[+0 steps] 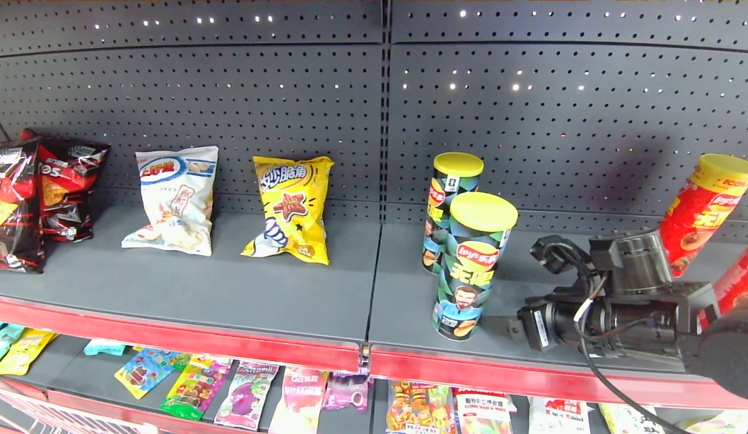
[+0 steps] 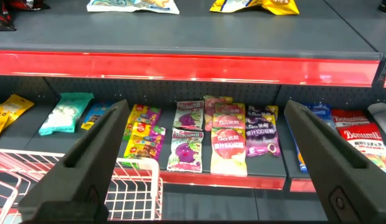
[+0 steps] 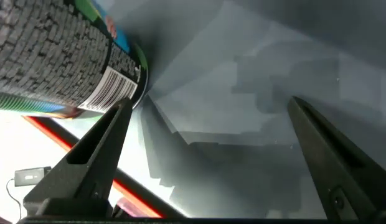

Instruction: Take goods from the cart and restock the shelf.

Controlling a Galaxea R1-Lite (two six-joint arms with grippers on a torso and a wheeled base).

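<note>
A shop: pegboard shelf point(image 1: 229, 289) of snack bags point(image 1: 292, 208), apparently a wire cart point(image 2: 138, 186).

The black-and-red crisp bags point(image 1: 15, 199) are cut off at the left edge of the head view. At the right edge, the lower red cardboard tube point(image 1: 738, 274) shows only as a sliver, its base behind the dark arm point(image 1: 621, 313). The front green tube point(image 1: 473, 265) half covers the rear green tube with a yellow lid point(image 1: 451, 181). The bottom edge clips the bright sweet packets point(image 1: 247, 395). In the wrist views, the barcoded tube point(image 3: 62, 56) and the white wire cart point(image 2: 140, 186) run out of frame.
</note>
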